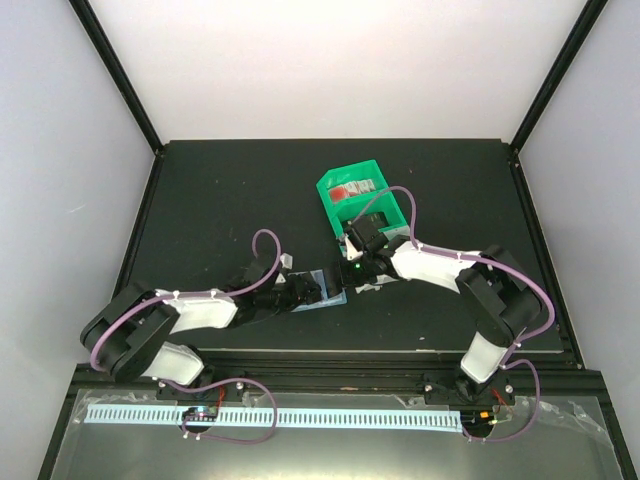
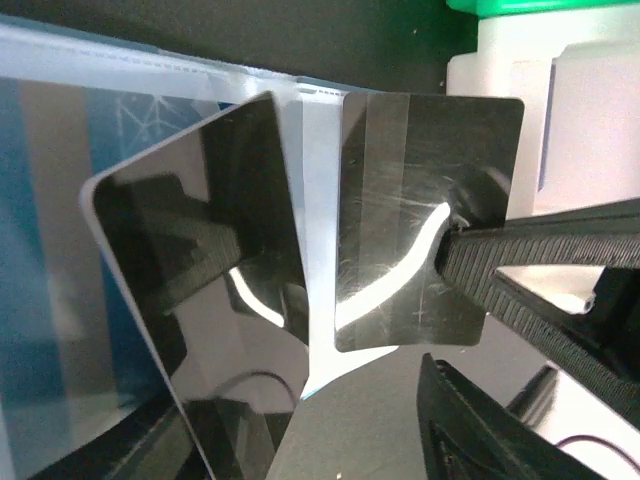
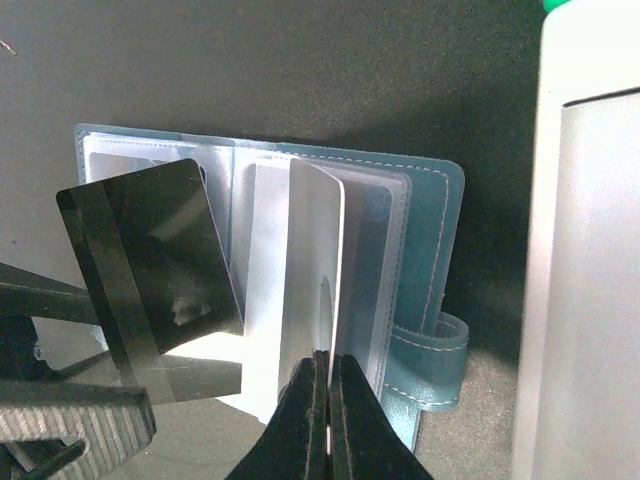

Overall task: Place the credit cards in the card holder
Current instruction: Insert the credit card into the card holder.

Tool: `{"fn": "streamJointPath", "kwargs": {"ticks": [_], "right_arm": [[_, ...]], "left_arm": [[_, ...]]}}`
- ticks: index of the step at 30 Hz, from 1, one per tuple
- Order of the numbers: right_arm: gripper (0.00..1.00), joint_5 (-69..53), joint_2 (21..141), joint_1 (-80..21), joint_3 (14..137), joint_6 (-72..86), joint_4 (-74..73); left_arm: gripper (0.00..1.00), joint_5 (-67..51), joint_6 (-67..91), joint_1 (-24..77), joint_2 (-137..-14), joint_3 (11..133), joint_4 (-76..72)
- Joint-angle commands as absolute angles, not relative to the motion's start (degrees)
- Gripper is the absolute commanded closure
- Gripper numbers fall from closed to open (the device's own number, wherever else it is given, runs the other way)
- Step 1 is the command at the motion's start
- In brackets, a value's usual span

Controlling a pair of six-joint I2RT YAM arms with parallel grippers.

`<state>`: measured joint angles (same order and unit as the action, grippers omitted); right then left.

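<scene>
Dark card (image 3: 150, 270) lies skewed, long axis roughly along card holder's (image 3: 440, 230) spine.

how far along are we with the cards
Done: card holder lies open. In hand: right tool pinches a dark card upright; another dark card leans at the sleeves, left tool open beside it. Left: cards sit in the green bin.

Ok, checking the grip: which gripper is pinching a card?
The right gripper, shut on a dark card; the left gripper stands open by the other dark card.
</scene>
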<state>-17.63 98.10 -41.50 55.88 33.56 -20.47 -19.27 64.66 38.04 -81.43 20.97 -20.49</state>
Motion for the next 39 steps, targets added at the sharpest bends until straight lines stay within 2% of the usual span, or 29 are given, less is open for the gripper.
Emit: {"fn": "streamJointPath", "kwargs": {"ticks": [1,6,19,22,28,30,39], "right_arm": [[0.99,-12.18,100.68,-41.58,54.95,33.31,-22.85],[0.99,-12.33,100.7,-41.65,54.84,33.38,-22.68],[0.99,-12.55,100.38,-41.62,54.84,33.33,-22.41],[0.99,-12.56,100.29,-41.68,54.85,33.27,-22.37],[0.99,-12.4,100.04,-41.65,54.68,33.28,-22.26],[0.99,-12.31,99.94,-41.64,54.54,33.39,-22.18],[0.99,-10.8,96.79,-41.65,53.47,34.37,-20.61]], "left_arm": [[0.43,-14.88,61.37,38.89,-78.81,23.29,-5.24],[0.38,-15.19,60.48,38.92,-80.09,24.93,-2.56],[0.43,-11.8,61.33,38.86,-76.83,24.23,-0.22],[0.52,-11.54,61.9,38.68,-76.23,23.79,-0.65],[0.91,-11.01,61.85,38.45,-77.26,23.73,-1.0],[0.98,-11.11,61.66,38.22,-77.17,23.58,-0.88],[0.99,-16.77,59.51,36.79,-78.97,23.96,-3.29]]}}
